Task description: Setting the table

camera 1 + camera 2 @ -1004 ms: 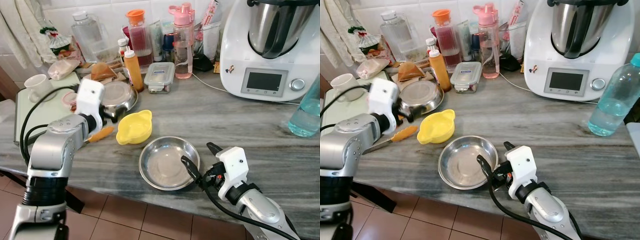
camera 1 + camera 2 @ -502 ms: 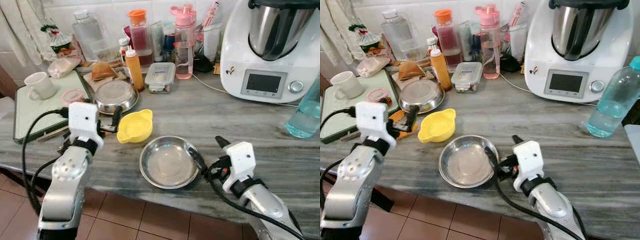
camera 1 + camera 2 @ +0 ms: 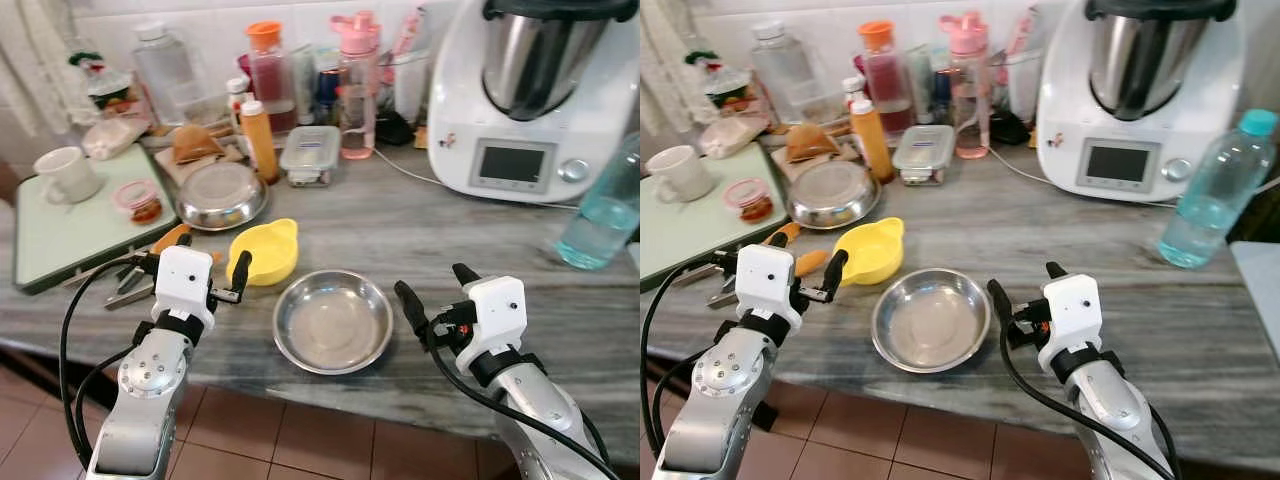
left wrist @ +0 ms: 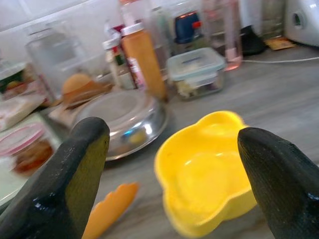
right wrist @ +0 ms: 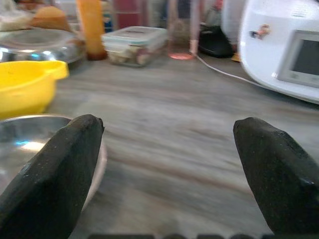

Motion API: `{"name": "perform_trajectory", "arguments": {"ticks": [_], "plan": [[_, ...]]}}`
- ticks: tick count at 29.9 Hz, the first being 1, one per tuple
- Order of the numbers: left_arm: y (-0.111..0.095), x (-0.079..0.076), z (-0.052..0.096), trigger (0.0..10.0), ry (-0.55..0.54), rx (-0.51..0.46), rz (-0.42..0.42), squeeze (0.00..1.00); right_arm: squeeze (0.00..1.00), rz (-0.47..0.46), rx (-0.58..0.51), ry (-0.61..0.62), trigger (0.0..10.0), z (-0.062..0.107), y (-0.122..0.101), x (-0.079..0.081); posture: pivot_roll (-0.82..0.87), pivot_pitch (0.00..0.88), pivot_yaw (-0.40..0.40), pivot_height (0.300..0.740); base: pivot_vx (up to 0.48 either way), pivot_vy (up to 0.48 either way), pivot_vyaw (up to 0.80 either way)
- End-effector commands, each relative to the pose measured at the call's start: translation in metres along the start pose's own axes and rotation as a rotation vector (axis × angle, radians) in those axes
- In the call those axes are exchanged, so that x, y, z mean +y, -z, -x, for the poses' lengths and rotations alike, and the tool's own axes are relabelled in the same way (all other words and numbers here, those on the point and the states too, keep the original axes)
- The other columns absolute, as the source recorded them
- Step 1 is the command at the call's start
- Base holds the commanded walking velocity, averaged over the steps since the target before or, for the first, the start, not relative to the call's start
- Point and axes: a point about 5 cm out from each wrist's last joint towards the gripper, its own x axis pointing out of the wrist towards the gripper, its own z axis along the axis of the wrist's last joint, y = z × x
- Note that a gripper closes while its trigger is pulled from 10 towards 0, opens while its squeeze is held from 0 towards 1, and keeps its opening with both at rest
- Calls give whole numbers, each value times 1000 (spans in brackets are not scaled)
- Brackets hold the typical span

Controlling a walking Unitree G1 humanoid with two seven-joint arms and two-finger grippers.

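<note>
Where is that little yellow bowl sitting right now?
The yellow bowl sits on the grey counter, left of centre in the head views, just beyond the empty steel plate and right in front of the open left end effector.

Count on the counter [image 3: 450, 235]:
- steel bowls: 2 [image 3: 332, 321] [image 3: 221, 194]
- yellow bowl: 1 [image 3: 263, 251]
- mug: 1 [image 3: 66, 173]
- lidded box: 1 [image 3: 309, 154]
- water bottle: 1 [image 3: 1214, 191]
- food processor: 1 [image 3: 530, 95]
- orange squeeze bottle: 1 [image 3: 257, 139]
</note>
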Motion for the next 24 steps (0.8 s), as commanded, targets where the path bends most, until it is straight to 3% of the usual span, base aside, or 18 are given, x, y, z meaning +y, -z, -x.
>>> {"name": "perform_trajectory", "arguments": {"ticks": [1,6,13,24], "plan": [[1,6,0,10000,-24,4,-21,0,0,-6,-5,13,10000,0,0,0,-58,0,99,740,0,0,-800],[3,8,1,10000,-41,2,-47,0,0,-12,-9,24,10000,0,0,0,-60,0,104,740,0,0,-680],[6,7,-1,10000,-64,16,-86,0,0,-16,-13,32,10000,1,0,0,-61,0,105,740,0,0,0],[11,3,-1,10000,-51,44,-79,0,0,-12,-4,38,10000,6,2,-2,-63,0,105,740,0,0,0]]}}
